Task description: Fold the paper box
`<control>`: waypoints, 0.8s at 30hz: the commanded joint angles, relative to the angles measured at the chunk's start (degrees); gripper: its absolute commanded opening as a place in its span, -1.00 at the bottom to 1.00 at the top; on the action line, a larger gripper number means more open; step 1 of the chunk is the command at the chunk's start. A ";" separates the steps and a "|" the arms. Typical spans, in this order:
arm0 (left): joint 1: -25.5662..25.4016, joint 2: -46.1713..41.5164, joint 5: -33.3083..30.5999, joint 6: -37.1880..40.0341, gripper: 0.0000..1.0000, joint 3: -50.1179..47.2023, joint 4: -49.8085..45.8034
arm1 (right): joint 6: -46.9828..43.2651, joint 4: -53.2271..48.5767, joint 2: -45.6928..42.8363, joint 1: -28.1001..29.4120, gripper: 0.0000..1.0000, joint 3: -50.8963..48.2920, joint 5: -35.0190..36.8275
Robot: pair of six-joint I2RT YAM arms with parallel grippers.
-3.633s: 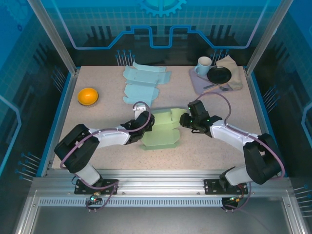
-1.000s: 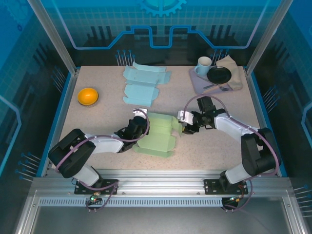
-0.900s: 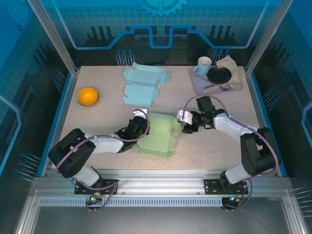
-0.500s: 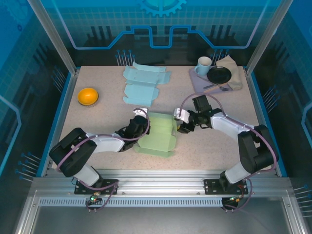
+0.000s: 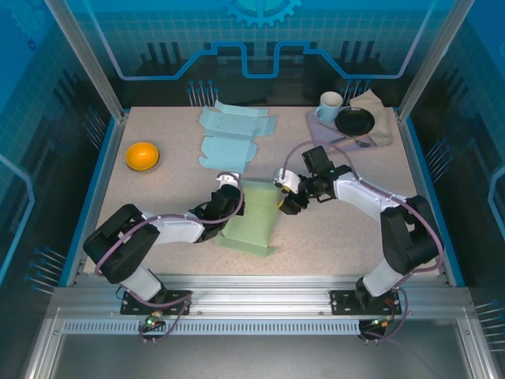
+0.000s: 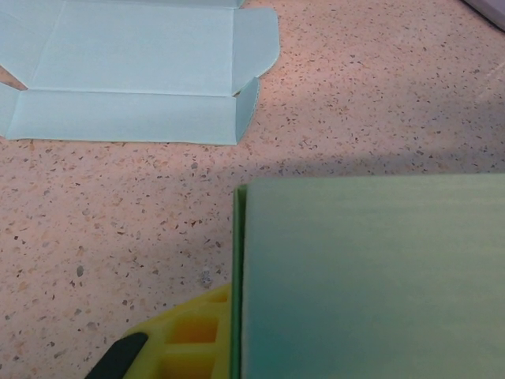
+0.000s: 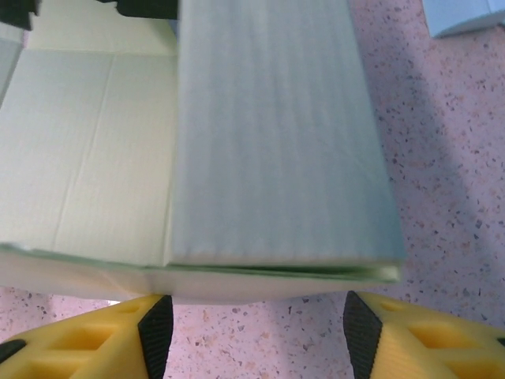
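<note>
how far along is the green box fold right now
Done: one panel of the green box lies folded over the rest. In hand: the left tool looks shut on its left edge, while the right tool stands open at the opposite edge. Left: it looks flattened rather than a formed box, and the blue blanks lie unfolded.

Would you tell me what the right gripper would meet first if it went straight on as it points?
The green paper box: its near edge lies directly ahead of the right gripper and its open fingers, though the remaining gap is hard to judge.
</note>
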 commanded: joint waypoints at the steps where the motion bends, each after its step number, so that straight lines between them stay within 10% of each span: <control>1: -0.35 0.64 0.48 -1.27 -1.00 1.63 -0.28 | 6.79 -4.75 1.65 1.43 0.27 3.30 -0.43; 24: -0.37 1.19 0.24 -4.76 -1.00 3.62 -4.21 | 28.42 10.44 -4.41 6.61 0.41 -4.62 -1.51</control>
